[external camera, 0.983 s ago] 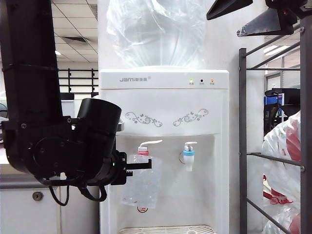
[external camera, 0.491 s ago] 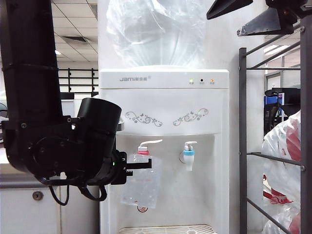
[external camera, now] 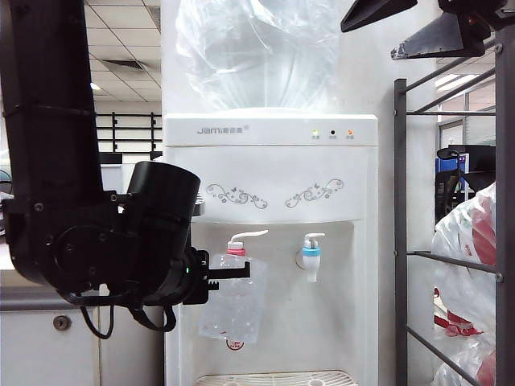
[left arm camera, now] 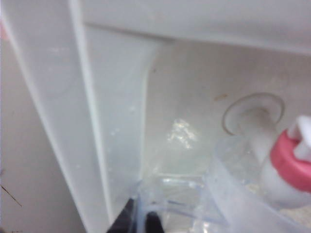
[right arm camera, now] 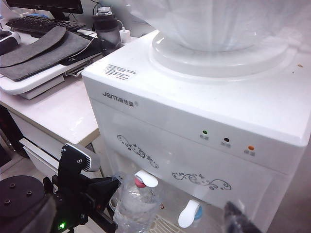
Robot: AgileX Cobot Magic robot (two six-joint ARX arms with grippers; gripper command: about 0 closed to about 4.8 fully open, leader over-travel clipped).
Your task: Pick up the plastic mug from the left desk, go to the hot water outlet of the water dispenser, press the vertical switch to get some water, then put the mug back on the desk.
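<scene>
right now the plastic mug [external camera: 233, 297] hangs in the recess of the water dispenser [external camera: 346, 185], its mouth directly under the hot water outlet [external camera: 236, 251], the small white tap with the red collar. the vertical switch [external camera: 248, 236], a thin white curved lever, sticks out over that tap towards 3 o'clock in the exterior view. the left gripper [external camera: 229, 273] comes in from 9 o'clock and is clamped tight on the mug at its rim and handle side, holding it upright off the drip tray [external camera: 278, 378]. in the left wrist view the clear rim of the mug [left arm camera: 233, 194] sits just beneath the red-collared outlet [left arm camera: 291, 167], with the dark tips of the left gripper [left arm camera: 138, 221] pinching the see-through handle.

at 3 o'clock from the red tap, well apart from the mug, is the blue-collared tap [external camera: 311, 253]. above both, the panel carries the grey scroll ornaments, the logo and three indicator lights [external camera: 332, 134], and the clear bottle [external camera: 257, 52] sits on top.

the right gripper [external camera: 418, 28] is up at 1 o'clock in the exterior view, far from the taps, its jaws spread wide with nothing between them; two dark fingertips show in the right wrist view. that view also shows the bench [right arm camera: 53, 107] at 9 o'clock of the dispenser, carrying a keyboard [right arm camera: 39, 24] and a dark bottle [right arm camera: 107, 29]. a grey metal rack [external camera: 451, 241] stands at 3 o'clock.
</scene>
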